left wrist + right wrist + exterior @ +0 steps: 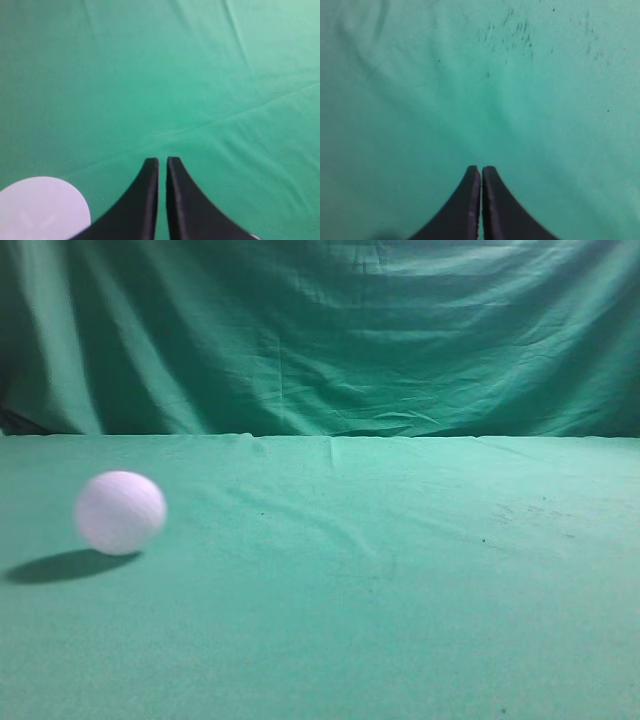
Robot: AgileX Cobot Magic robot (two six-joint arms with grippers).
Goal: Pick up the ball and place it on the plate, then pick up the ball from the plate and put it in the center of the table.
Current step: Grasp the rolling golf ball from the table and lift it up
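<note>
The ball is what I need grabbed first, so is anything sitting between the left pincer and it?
Nothing visible. The ball rests alone on the green table. In the left wrist view, the shut left pincer hangs over bare cloth, with a white round shape at lower left and nothing between them.

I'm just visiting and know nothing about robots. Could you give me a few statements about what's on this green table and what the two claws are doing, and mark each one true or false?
1. The ball lies on the left side of the table in the exterior view. True.
2. The left gripper is holding the ball. False: its jaws are nearly together, with nothing between them.
3. The right gripper is wide open. False: its fingers almost touch.
4. Dark specks mark the cloth ahead of the right gripper. True.
5. The ball is red. False: it is white.
</note>
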